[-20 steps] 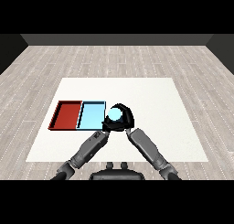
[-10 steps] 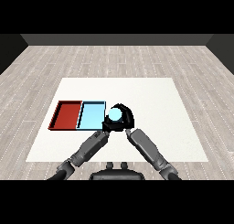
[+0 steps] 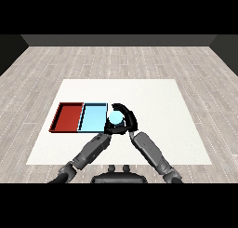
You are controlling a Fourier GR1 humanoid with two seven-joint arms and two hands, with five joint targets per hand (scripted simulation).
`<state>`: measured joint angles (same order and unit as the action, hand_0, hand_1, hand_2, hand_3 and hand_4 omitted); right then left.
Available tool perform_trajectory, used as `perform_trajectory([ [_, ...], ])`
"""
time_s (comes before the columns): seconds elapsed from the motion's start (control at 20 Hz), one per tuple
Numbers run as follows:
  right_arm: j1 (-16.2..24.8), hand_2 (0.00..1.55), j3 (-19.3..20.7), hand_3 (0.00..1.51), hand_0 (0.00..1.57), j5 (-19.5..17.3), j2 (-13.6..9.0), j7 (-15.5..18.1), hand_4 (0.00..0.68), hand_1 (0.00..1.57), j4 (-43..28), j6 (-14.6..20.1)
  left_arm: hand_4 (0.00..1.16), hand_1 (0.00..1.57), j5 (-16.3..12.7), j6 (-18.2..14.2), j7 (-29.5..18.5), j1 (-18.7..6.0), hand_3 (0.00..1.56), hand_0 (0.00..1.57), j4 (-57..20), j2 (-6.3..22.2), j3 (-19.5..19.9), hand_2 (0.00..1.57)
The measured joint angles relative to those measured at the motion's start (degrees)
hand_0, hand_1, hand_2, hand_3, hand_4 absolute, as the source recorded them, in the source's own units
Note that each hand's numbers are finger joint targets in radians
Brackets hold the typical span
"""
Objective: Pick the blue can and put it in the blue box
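Light blue top of the blue can (image 3: 115,117) is showing between both hands, just right of the light blue tray (image 3: 93,117) and overlapping that tray's right edge in the head view. Cannot tell if the can is sitting on the table or lifted.

Right hand (image 3: 128,119) is curling round the can from the right and far side, its fingers (image 3: 118,106) arching over the can's top toward the tray. Can is sitting inside that curl, touching the palm side.

Left hand (image 3: 110,128) is lying just below and left of the can, at the tray's near right corner, up against the can and the right hand. Too dark and bunched to read: cannot tell if its fingers are spread or closed.

Light blue tray is sitting just left of both hands. Red tray (image 3: 68,117) is lying beyond it, further left, the two trays touching side by side.

White table (image 3: 158,101) is carrying everything. Both grey forearms are coming up from the lower edge, left forearm (image 3: 90,151) and right forearm (image 3: 151,150), meeting at the can. Grey wood-plank floor (image 3: 139,59) is surrounding the table.
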<state>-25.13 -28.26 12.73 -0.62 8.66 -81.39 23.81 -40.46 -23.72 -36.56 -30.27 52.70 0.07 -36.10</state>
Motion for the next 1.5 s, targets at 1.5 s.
perform_trajectory([
  [1.5,19.2,0.00,20.8,0.00,0.00,12.1,-4.8,7.7,0.000,0.00,-14.7,-11.4,1.09,1.57,11.5,-4.1,12.9,-6.5,1.49,1.57,-7.1,15.6,11.2,1.57],
])
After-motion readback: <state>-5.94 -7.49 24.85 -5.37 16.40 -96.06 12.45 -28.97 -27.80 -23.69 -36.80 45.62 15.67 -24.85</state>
